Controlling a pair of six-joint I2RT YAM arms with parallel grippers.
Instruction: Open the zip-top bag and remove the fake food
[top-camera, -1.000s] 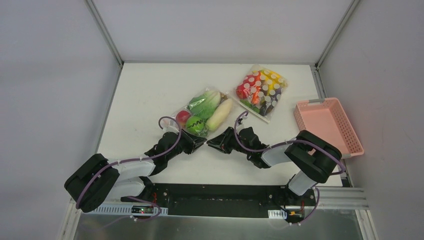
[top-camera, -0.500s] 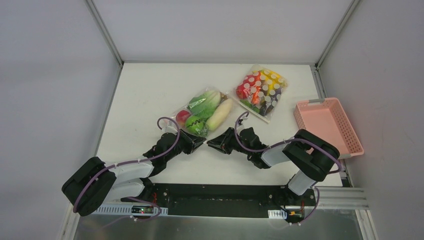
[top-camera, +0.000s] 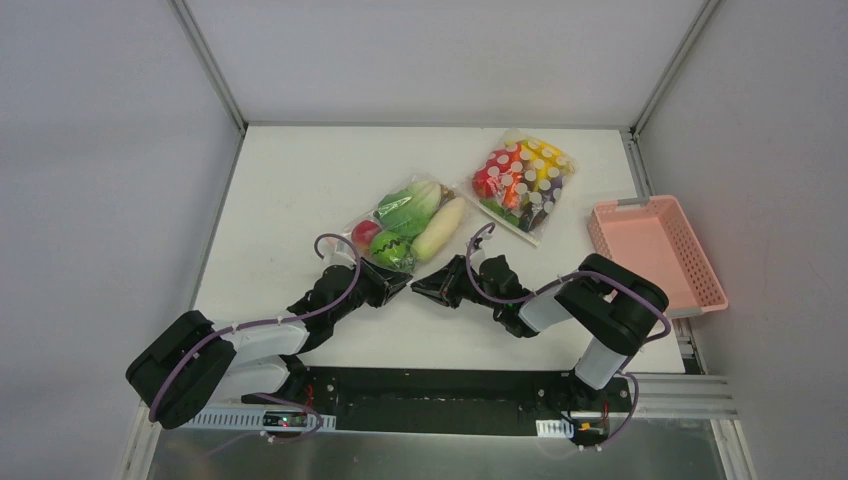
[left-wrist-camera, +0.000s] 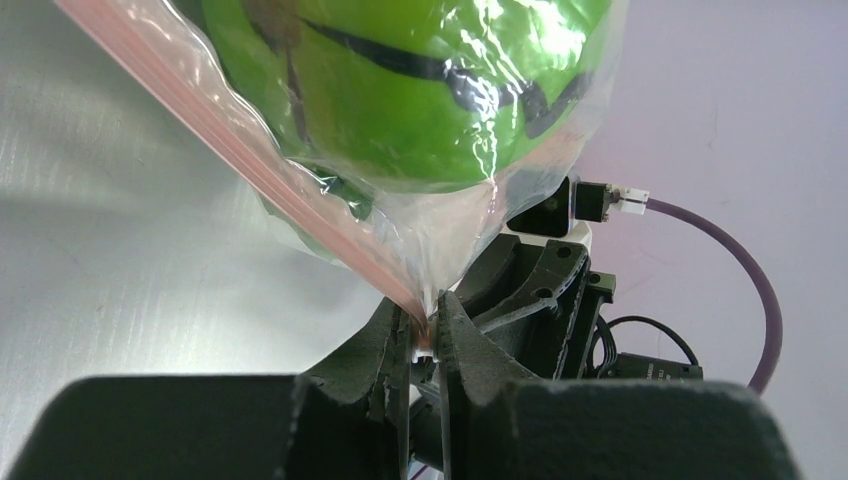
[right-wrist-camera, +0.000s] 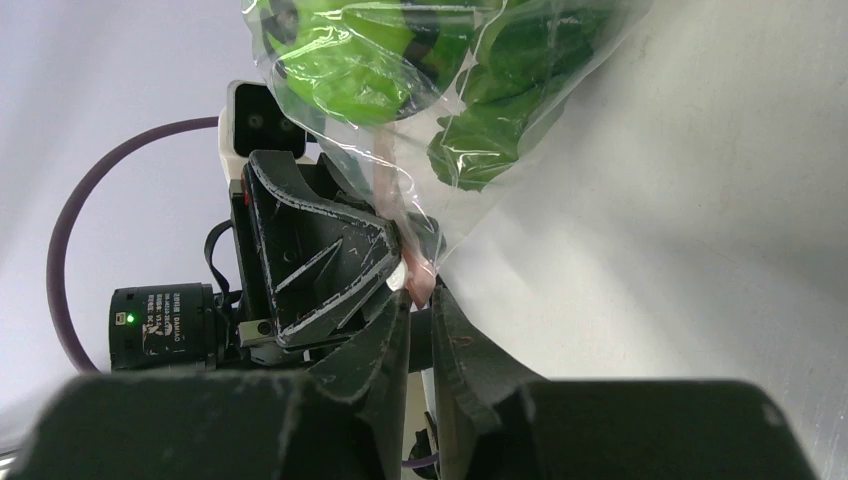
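The zip-top bag (top-camera: 405, 228) lies mid-table, holding a red apple (top-camera: 365, 234), a green round fruit (top-camera: 391, 250), a white radish (top-camera: 440, 230) and lettuce (top-camera: 408, 208). My left gripper (top-camera: 398, 285) and right gripper (top-camera: 417, 288) meet tip to tip at the bag's near corner. In the left wrist view the left gripper (left-wrist-camera: 425, 338) is shut on the pink zip strip (left-wrist-camera: 250, 170) below the green fruit (left-wrist-camera: 420, 80). In the right wrist view the right gripper (right-wrist-camera: 420, 298) is shut on the same pink edge (right-wrist-camera: 415, 272), facing the left gripper (right-wrist-camera: 310, 255).
A white-dotted clear bag (top-camera: 522, 182) of red, orange, yellow and purple items lies at the back right. A pink basket (top-camera: 690, 262) stands at the table's right edge. Grey walls enclose the table on three sides.
The right arm's elbow has shifted slightly left. Both grippers stay pinched on the bag's near corner, and the bag has hardly moved.
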